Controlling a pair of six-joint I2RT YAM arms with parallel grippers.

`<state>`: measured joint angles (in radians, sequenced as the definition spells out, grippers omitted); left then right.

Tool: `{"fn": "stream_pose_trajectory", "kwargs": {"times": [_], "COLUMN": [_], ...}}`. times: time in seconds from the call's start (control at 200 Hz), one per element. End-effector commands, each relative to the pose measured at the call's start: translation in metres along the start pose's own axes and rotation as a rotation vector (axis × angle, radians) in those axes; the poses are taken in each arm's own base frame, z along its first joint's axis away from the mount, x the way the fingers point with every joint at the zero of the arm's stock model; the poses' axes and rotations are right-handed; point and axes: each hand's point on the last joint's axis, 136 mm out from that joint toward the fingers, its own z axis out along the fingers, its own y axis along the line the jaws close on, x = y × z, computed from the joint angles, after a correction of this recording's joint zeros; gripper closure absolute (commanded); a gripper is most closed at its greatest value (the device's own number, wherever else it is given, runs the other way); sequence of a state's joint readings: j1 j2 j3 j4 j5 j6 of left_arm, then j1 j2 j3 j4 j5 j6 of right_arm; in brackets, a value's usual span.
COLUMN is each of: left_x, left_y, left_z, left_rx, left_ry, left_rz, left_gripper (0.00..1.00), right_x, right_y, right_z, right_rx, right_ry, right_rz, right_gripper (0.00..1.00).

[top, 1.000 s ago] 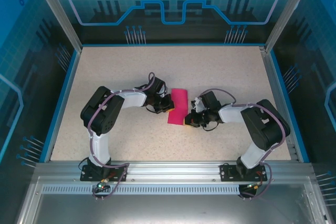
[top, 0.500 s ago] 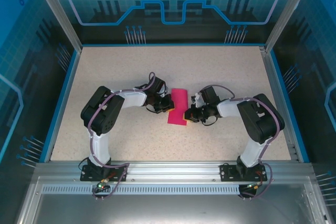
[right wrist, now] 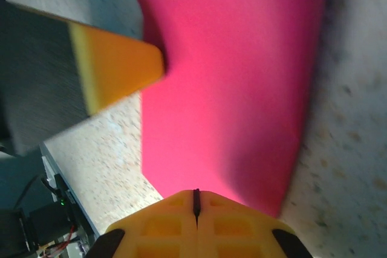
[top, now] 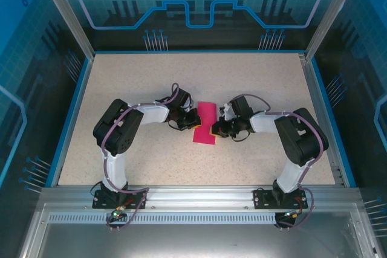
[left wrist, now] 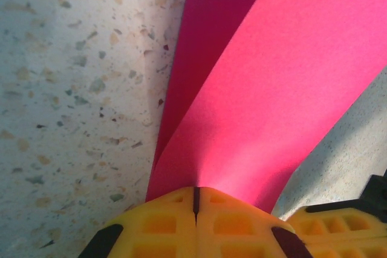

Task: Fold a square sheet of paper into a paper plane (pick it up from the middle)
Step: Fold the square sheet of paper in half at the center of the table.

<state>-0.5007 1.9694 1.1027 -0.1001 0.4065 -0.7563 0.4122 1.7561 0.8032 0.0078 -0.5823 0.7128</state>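
Item: square sheet of paper [top: 205, 122], folded into 1 strip. Change: right gripper [top: 215, 130], clenched, has advanced onto its right edge; left gripper [top: 195, 119], clenched, stays at the left edge. Judged: crease-pressing underway.

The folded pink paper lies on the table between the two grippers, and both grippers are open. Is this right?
Not quite. Both are shut: in the wrist views the jaws of the left gripper and the right gripper meet with no gap. The folded pink paper does lie on the table between them.
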Motion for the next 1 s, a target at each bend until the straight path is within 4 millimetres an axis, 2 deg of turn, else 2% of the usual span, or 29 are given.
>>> {"fn": "stream_pose_trajectory", "kwargs": {"times": [0.0, 0.135, 0.15, 0.18, 0.32, 0.48, 0.57, 0.79, 0.885, 0.995], "left_x": [0.023, 0.024, 0.024, 0.024, 0.023, 0.023, 0.024, 0.024, 0.025, 0.025], "left_y": [0.047, 0.048, 0.048, 0.048, 0.048, 0.049, 0.05, 0.051, 0.051, 0.05], "left_z": [0.017, 0.018, 0.018, 0.018, 0.02, 0.02, 0.019, 0.019, 0.019, 0.019], "left_rx": [-0.153, -0.154, -0.154, -0.154, -0.155, -0.158, -0.162, -0.166, -0.166, -0.165], "left_ry": [0.076, 0.079, 0.079, 0.079, 0.082, 0.083, 0.085, 0.085, 0.086, 0.086], "left_rz": [-0.047, -0.048, -0.048, -0.047, -0.049, -0.047, -0.046, -0.046, -0.044, -0.045], "left_gripper": [1.0, 1.0, 1.0, 1.0, 1.0, 1.0, 1.0, 1.0, 1.0, 1.0], "right_x": [-0.02, -0.02, -0.027, -0.029, -0.027, -0.024, -0.025, -0.047, -0.055, -0.058], "right_y": [0.008, -0.006, -0.001, -0.004, -0.027, -0.041, -0.037, -0.002, 0.001, -0.005], "right_z": [-0.009, -0.002, -0.003, -0.003, 0.003, 0.007, 0.005, -0.016, -0.021, -0.017], "right_rx": [-0.003, 0.026, 0.022, 0.036, 0.097, 0.122, 0.104, -0.008, -0.022, -0.017], "right_ry": [-0.036, -0.015, -0.028, -0.031, -0.022, -0.007, -0.011, -0.07, -0.079, -0.067], "right_rz": [-0.017, 0.002, -0.01, -0.008, 0.022, 0.046, 0.048, 0.011, 0.005, 0.017], "right_gripper": [1.0, 1.0, 1.0, 1.0, 1.0, 1.0, 1.0, 1.0, 1.0, 1.0]}}
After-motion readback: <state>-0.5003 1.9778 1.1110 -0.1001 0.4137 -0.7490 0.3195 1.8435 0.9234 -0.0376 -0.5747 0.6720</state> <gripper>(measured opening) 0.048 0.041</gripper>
